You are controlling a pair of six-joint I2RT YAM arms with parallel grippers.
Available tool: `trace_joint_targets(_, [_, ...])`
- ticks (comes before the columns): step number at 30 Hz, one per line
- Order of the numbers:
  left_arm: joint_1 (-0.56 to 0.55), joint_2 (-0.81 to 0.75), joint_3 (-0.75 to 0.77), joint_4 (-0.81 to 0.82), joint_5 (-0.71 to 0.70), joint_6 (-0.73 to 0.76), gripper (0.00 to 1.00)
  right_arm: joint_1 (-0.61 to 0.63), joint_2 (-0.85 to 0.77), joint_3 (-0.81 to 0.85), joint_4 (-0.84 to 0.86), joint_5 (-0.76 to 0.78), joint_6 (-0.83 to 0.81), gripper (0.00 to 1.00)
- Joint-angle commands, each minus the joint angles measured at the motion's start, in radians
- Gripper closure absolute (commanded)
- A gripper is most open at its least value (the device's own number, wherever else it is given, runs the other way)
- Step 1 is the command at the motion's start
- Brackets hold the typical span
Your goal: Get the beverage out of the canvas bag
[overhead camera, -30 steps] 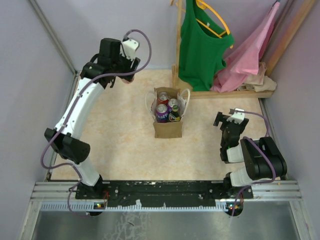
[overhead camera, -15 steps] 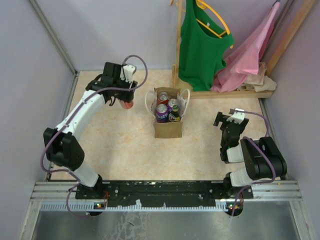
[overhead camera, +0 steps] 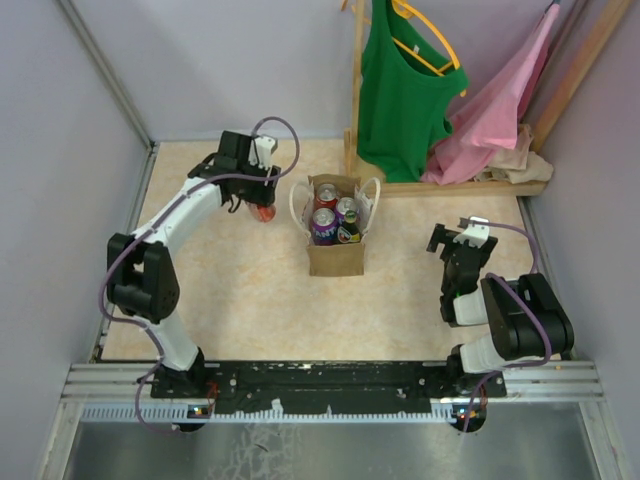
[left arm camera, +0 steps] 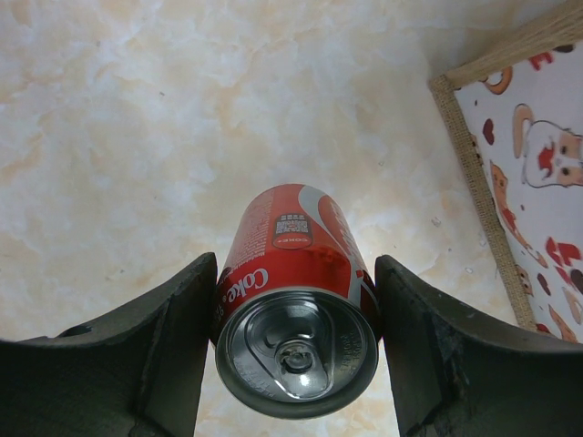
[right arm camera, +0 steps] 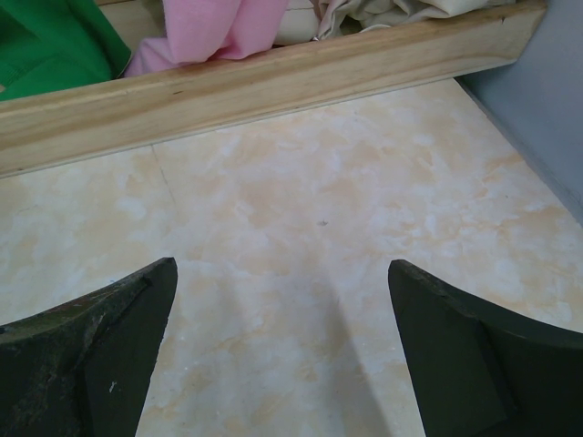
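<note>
The tan canvas bag (overhead camera: pixel 335 257) stands upright mid-table with white rope handles and holds several cans (overhead camera: pixel 324 226). Its patterned side shows at the right of the left wrist view (left arm camera: pixel 533 173). My left gripper (overhead camera: pixel 259 203) is shut on a red Coke can (overhead camera: pixel 263 211), upright, low over the table just left of the bag. In the left wrist view the can (left arm camera: pixel 296 300) sits between the two fingers of my left gripper (left arm camera: pixel 296 350), top facing the camera. My right gripper (overhead camera: pixel 455 236) is open and empty over bare table on the right (right arm camera: pixel 281 300).
A wooden clothes rack (overhead camera: pixel 440 185) with a green top (overhead camera: pixel 400 90) and a pink garment (overhead camera: pixel 495 110) stands at the back right. Its wooden base beam (right arm camera: pixel 273 86) lies just ahead of my right gripper. Walls enclose the table on the left, back and right.
My left arm has come down from high at the back left and carried the red can low, close to the bag's left side. The right arm has not moved.
</note>
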State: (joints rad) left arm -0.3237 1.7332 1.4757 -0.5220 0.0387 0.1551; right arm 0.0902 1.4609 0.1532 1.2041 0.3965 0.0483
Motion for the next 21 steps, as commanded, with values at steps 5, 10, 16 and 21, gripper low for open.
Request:
trace_joint_targets(5, [0.000,0.109,0.089,0.056,0.063,-0.028,1.00,-0.006,-0.008,0.019,0.043,0.007,0.002,0.01])
trace_joint_targets(10, [0.000,0.151,0.109,0.062,0.084,-0.045,1.00,-0.006,-0.008,0.019,0.043,0.007,0.002,0.01])
trace_joint_targets(16, [0.000,0.205,0.151,0.021,0.111,-0.052,0.95,-0.006,-0.008,0.018,0.044,0.006,0.002,0.01])
trace_joint_targets(21, [0.000,0.248,0.189,-0.037,0.108,-0.046,0.87,-0.006,-0.008,0.017,0.045,0.004,0.002,0.01])
